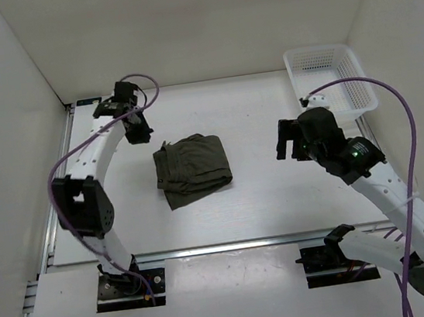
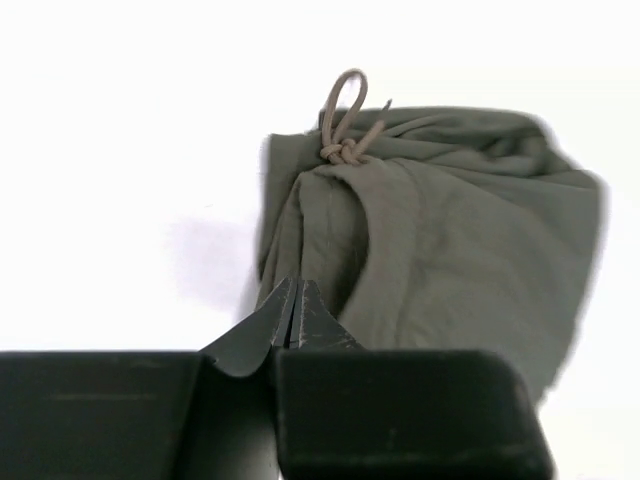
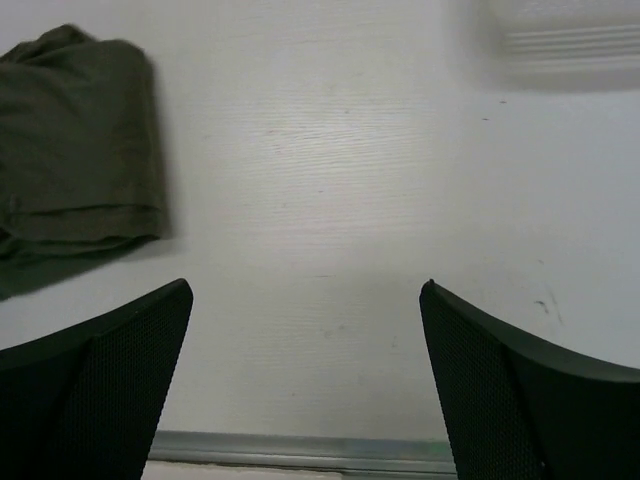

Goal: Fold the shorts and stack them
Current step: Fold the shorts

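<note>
At the bottom of the overhead frame the two arm bases sit by the rail (image 1: pixel 247 243) along the table's (image 1: pixel 279 196) near edge. Right of centre, the right gripper (image 1: pixel 286 142) hangs over bare tabletop with its jaws spread wide and nothing between them; in its wrist view the two dark fingers (image 3: pixel 110 370) stand far apart at the lower corners. The shorts (image 1: pixel 192 169) lie folded into a compact olive bundle just left of the frame's centre, flat on the table, well apart from the right gripper and showing at the upper left of its wrist view. Up and to the left of the bundle, the left gripper (image 1: pixel 139 129) is pressed closed on nothing, its tips meeting at the lower middle of its wrist view, with the shorts' knotted drawstring (image 2: pixel 345 125) beyond them. A white basket (image 1: pixel 329 79) stands at the upper right
</note>
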Action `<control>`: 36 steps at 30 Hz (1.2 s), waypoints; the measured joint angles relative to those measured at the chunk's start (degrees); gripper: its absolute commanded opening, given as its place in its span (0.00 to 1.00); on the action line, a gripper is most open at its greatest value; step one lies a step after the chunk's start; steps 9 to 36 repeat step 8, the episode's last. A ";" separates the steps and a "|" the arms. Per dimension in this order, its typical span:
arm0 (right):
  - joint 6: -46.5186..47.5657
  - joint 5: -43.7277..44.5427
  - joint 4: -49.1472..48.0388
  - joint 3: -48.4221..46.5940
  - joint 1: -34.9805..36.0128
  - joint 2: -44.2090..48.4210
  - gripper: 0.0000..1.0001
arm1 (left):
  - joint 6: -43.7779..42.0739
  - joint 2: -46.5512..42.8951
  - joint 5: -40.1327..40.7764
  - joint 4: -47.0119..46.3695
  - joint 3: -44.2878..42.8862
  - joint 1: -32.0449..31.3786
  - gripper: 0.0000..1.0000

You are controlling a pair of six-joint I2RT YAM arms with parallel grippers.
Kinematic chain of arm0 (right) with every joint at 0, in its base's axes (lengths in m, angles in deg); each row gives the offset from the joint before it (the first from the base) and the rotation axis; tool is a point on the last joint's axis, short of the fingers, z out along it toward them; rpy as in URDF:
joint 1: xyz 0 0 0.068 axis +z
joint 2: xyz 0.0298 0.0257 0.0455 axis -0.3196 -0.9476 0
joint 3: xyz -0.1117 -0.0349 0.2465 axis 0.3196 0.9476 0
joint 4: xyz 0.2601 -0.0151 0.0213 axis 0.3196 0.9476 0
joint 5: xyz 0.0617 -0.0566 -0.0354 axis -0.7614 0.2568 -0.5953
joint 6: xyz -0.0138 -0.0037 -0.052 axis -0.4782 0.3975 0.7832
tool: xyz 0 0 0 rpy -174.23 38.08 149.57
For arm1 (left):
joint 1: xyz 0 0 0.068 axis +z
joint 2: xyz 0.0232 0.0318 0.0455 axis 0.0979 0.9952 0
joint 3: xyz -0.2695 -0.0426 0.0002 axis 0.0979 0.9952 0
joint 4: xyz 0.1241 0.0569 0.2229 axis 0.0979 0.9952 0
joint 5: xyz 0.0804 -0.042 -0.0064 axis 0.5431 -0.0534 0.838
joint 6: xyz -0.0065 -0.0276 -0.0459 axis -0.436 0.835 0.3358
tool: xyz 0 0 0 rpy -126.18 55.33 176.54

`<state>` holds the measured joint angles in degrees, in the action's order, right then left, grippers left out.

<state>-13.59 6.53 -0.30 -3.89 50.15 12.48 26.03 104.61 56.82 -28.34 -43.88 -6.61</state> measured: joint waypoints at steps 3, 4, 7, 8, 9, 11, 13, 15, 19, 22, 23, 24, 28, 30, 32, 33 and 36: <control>-3.13 6.45 3.19 -1.42 -0.15 1.42 0.99 | -0.55 -8.57 3.23 2.99 -1.60 0.07 0.10; -3.89 8.04 4.02 -1.57 -0.28 1.79 0.99 | -0.59 -11.67 4.07 4.04 -1.57 0.24 0.10; -6.01 11.58 6.62 -1.62 -0.48 2.80 0.98 | -0.59 -20.17 5.27 5.97 -0.26 1.22 0.12; -6.60 12.33 7.23 -1.60 -0.48 3.13 1.00 | -0.57 -22.97 5.73 6.88 0.39 1.79 0.12; -6.60 12.33 7.23 -1.60 -0.48 3.13 1.00 | -0.57 -22.97 5.73 6.88 0.39 1.79 0.12; -6.60 12.33 7.23 -1.60 -0.48 3.13 1.00 | -0.57 -22.97 5.73 6.88 0.39 1.79 0.12; -6.60 12.33 7.23 -1.60 -0.48 3.13 1.00 | -0.57 -22.97 5.73 6.88 0.39 1.79 0.12; -6.60 12.33 7.23 -1.60 -0.48 3.13 1.00 | -0.57 -22.97 5.73 6.88 0.39 1.79 0.12; -6.60 12.33 7.23 -1.60 -0.48 3.13 1.00 | -0.57 -22.97 5.73 6.88 0.39 1.79 0.12; -6.60 12.33 7.23 -1.60 -0.48 3.13 1.00 | -0.57 -22.97 5.73 6.88 0.39 1.79 0.12; -6.60 12.33 7.23 -1.60 -0.48 3.13 1.00 | -0.57 -22.97 5.73 6.88 0.39 1.79 0.12; -6.60 12.33 7.23 -1.60 -0.48 3.13 1.00 | -0.57 -22.97 5.73 6.88 0.39 1.79 0.12; -6.60 12.33 7.23 -1.60 -0.48 3.13 1.00 | -0.57 -22.97 5.73 6.88 0.39 1.79 0.12; -6.60 12.33 7.23 -1.60 -0.48 3.13 1.00 | -0.57 -22.97 5.73 6.88 0.39 1.79 0.12; -6.60 12.33 7.23 -1.60 -0.48 3.13 1.00 | -0.57 -22.97 5.73 6.88 0.39 1.79 0.12; -6.60 12.33 7.23 -1.60 -0.48 3.13 1.00 | -0.57 -22.97 5.73 6.88 0.39 1.79 0.12; -6.60 12.33 7.23 -1.60 -0.48 3.13 1.00 | -0.57 -22.97 5.73 6.88 0.39 1.79 0.12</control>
